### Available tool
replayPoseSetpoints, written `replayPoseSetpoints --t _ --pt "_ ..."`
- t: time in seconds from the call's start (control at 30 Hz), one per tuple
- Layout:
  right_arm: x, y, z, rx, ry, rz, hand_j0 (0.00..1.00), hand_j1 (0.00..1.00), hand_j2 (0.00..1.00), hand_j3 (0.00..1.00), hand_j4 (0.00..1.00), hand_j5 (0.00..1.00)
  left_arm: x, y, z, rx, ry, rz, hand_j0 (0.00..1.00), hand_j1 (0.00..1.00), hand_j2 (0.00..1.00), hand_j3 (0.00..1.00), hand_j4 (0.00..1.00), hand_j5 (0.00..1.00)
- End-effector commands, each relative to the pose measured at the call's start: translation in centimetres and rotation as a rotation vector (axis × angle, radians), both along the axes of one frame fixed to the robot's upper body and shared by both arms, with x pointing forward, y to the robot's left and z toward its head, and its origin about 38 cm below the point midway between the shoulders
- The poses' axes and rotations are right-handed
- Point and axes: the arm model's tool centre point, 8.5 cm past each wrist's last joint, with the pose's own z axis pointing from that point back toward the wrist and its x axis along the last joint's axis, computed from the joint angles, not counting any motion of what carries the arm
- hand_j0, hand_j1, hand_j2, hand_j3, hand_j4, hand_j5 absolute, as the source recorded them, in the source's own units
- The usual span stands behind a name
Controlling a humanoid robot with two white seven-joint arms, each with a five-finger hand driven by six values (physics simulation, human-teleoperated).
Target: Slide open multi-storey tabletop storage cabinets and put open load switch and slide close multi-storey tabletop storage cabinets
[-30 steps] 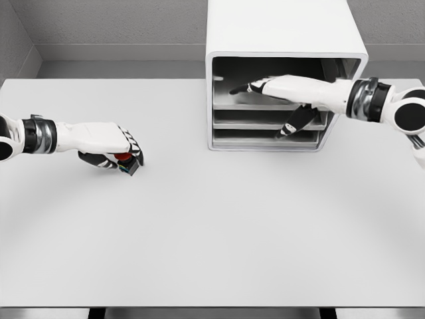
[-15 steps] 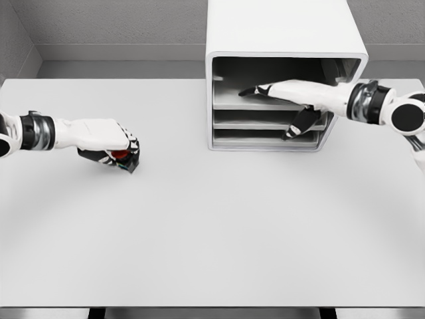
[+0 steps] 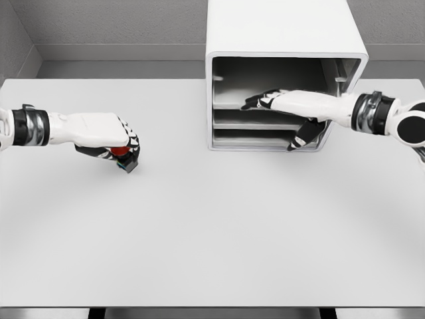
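The right hand (image 3: 282, 101) reaches with loose, empty fingers onto the top tray of the cabinet (image 3: 285, 73), while far to its left the left hand (image 3: 109, 139) grips the switch (image 3: 123, 154), which I think goes inside next.

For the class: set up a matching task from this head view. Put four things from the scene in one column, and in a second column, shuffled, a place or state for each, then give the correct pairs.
Column 1
1. left hand
2. right hand
3. storage cabinet
4. table

Column 2
A. stands at the far edge of the table, front facing the camera
B. fingers stretched out at the cabinet's upper tray
C. wide pale surface bearing everything else
D. curled around the load switch, a small red and dark part

Pairs: 1-D, 2-B, 3-A, 4-C
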Motion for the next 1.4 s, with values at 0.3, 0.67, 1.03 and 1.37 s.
replayPoseSetpoints --t 0.3,0.67,1.03,1.37 --pt "-2.2 -1.7 1.4 -0.012 -0.052 0.039 1.00 1.00 1.00 1.00 1.00 1.00 0.0 0.0 0.2 -0.005 -0.001 0.003 0.51 0.51 0.51 0.51 0.51 0.51" --pt "-3.6 -0.3 1.8 -0.006 -0.078 0.123 1.00 1.00 1.00 1.00 1.00 1.00 0.1 0.0 0.5 -0.005 -0.007 0.001 0.51 0.51 0.51 0.51 0.51 0.51" --pt "-3.3 -2.9 4.3 0.061 -0.163 0.115 1.00 1.00 1.00 1.00 1.00 1.00 -0.2 0.2 0.7 -0.001 -0.012 -0.001 0.51 0.51 0.51 0.51 0.51 0.51" --pt "0.5 0.8 0.8 0.018 -0.037 0.048 1.00 1.00 1.00 1.00 1.00 1.00 -0.1 0.2 0.7 -0.002 -0.012 -0.002 0.51 0.51 0.51 0.51 0.51 0.51"
